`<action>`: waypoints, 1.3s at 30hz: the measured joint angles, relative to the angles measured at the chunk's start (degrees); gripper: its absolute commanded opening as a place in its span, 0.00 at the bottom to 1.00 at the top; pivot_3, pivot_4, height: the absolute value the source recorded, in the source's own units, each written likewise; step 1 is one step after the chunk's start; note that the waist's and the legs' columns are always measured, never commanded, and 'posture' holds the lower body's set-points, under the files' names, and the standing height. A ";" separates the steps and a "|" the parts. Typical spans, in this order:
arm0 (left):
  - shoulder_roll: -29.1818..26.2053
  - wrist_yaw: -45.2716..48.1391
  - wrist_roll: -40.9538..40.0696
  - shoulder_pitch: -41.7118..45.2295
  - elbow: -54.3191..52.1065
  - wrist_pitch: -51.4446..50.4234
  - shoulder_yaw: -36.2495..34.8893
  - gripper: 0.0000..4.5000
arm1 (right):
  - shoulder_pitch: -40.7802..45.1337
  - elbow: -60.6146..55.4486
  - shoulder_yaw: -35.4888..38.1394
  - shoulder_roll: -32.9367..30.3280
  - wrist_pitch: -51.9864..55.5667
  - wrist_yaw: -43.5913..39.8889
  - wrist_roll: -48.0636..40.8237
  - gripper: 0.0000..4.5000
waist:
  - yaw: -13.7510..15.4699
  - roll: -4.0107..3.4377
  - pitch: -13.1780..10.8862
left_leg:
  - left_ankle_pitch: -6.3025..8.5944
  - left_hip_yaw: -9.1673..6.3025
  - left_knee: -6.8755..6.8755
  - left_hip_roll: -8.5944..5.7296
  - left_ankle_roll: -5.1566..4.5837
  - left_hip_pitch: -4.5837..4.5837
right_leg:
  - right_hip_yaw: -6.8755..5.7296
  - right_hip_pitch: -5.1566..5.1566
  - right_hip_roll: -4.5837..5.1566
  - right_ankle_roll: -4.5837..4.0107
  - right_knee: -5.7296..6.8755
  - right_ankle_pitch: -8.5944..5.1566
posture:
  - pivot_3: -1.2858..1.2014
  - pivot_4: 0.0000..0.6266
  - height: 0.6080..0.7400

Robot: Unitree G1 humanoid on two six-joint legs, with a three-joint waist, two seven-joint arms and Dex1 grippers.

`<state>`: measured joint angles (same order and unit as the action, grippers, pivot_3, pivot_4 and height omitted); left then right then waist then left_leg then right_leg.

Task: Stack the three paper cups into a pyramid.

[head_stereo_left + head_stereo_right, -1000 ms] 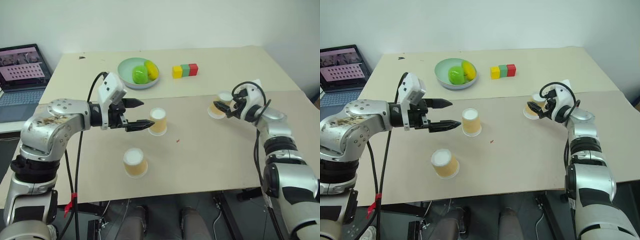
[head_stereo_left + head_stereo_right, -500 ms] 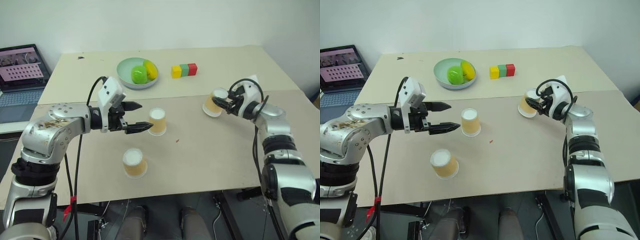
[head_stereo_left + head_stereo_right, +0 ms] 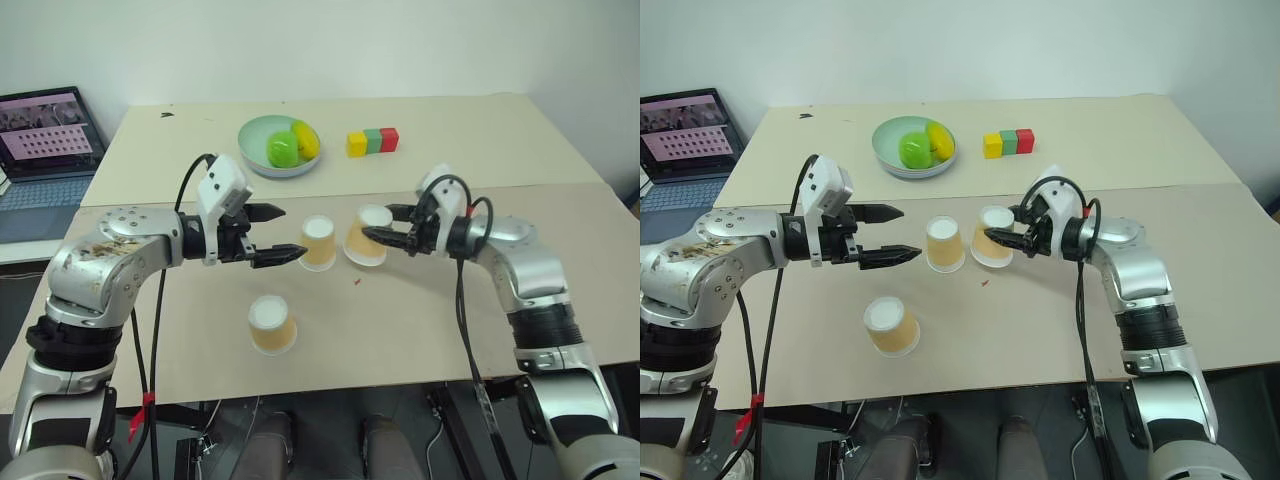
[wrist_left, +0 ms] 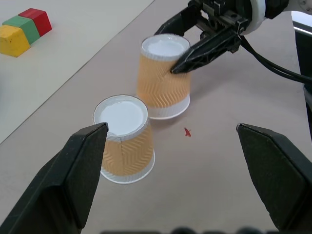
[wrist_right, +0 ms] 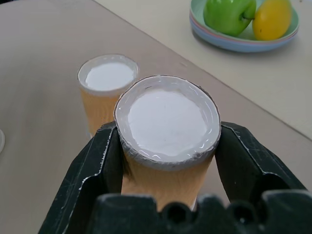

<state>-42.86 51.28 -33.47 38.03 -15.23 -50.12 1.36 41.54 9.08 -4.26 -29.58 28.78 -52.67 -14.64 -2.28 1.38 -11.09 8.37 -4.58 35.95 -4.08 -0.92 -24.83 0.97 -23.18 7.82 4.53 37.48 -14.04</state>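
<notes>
1. Carried across from the right side of the worktop (image 3: 420, 320), the right hand (image 3: 382, 223) now holds its paper cup (image 3: 367, 236) just beside the middle cup (image 3: 318, 242); a second ago that cup was well out to the right. The left hand (image 3: 277, 233) has kept its place.
2. Head views: the held cup is upside down, slightly tilted, pinched between the right hand's two black fingers. The middle cup stands upside down between the two hands, near the left fingertips but apart from them. The third cup (image 3: 271, 324) stands upside down nearer the front edge, well apart from both hands. Behind, on the paler far board, sit a pale green bowl (image 3: 262, 160) with a green and a yellow fruit, and a row of yellow, green and red blocks (image 3: 370, 141). A laptop (image 3: 40, 150) stands off the worktop's left end. None of these lies between the cups.
3. Left wrist view: the left hand's fingers (image 4: 68, 185) are spread wide and hold nothing. Between them show the middle cup and, beyond it, the tilted held cup with the right fingers pressed on its sides. A small red mark (image 4: 187, 131) lies on the worktop next to the cups.
4. Right wrist view: the right fingers (image 5: 92, 165) clamp the held cup on both sides just under its white base. The middle cup stands close beyond it, the bowl farther off.
</notes>
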 measured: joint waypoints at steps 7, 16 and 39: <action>-0.04 -0.05 -0.60 0.56 -0.35 -0.93 -0.13 1.00 | 0.30 2.43 -1.24 0.97 -1.06 0.11 0.83 0.55 | -0.08 0.00 0.00 | 0.00 0.00 0.01 0.01 0.00 0.01 | 0.00 0.01 -0.02 0.00 0.02 0.00 | 0.52 0.24 1.00; -0.83 -0.14 -0.28 0.50 -1.05 -0.94 -0.13 1.00 | 0.91 5.04 -2.45 3.59 -2.28 0.01 1.60 0.77 | -0.13 0.00 0.00 | 0.00 0.00 0.00 0.02 0.00 0.01 | 0.00 -0.01 -0.04 -0.01 0.02 0.00 | 0.52 0.24 1.00; -0.70 -0.11 -0.11 0.58 -0.90 -0.87 -0.01 1.00 | 1.08 -11.69 12.56 -6.35 8.46 -0.57 -12.29 1.00 | 0.39 0.00 0.00 | 0.00 0.00 -0.02 0.03 0.00 0.00 | 0.00 0.02 -0.03 0.00 -0.04 0.00 | 0.52 0.24 1.00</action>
<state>-43.56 51.17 -33.59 38.60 -16.13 -51.00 1.34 42.61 -2.61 8.30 -35.93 37.24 -53.24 -26.93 -1.88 1.38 -11.09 8.38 -4.59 35.93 -4.04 -0.92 -24.84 0.96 -23.17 7.79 4.53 37.45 -14.04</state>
